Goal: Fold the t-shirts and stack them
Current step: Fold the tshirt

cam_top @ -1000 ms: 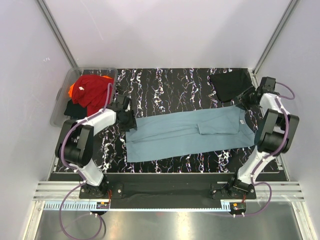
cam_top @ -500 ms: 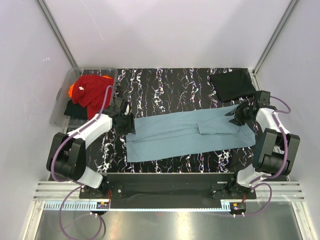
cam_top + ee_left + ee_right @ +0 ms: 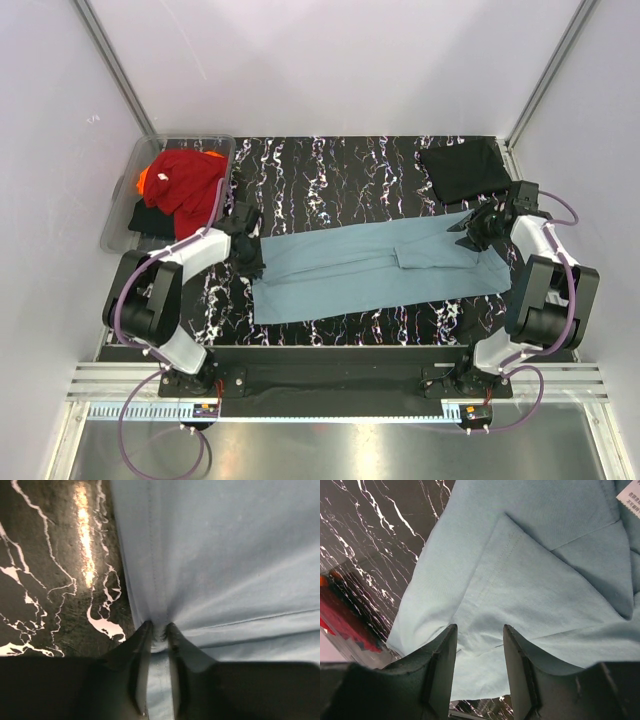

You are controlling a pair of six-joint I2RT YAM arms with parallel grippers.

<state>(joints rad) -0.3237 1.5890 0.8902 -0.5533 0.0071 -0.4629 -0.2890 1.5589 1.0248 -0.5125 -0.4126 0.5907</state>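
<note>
A dusty teal-blue t-shirt [image 3: 370,265] lies lengthwise across the black marbled table, partly folded into a long strip. My left gripper [image 3: 255,258] sits at its left end, shut on the hem, which bunches between the fingertips [image 3: 159,630] in the left wrist view. At the shirt's right end my right gripper [image 3: 470,232] hovers low over the cloth [image 3: 530,570], open, with nothing between its fingers [image 3: 479,630]. A folded black t-shirt [image 3: 462,170] rests at the back right. Red [image 3: 185,180], orange [image 3: 145,180] and black [image 3: 150,218] t-shirts lie bundled in the tub.
The clear plastic tub [image 3: 120,215] stands at the table's back left, just behind my left arm. A white care label [image 3: 629,500] shows near the teal shirt's collar. Grey walls and metal frame posts close in the table on three sides.
My left gripper shut on the teal shirt's left hem. The right gripper moved across from beside the black shirt to the teal shirt's right end and stays open.
</note>
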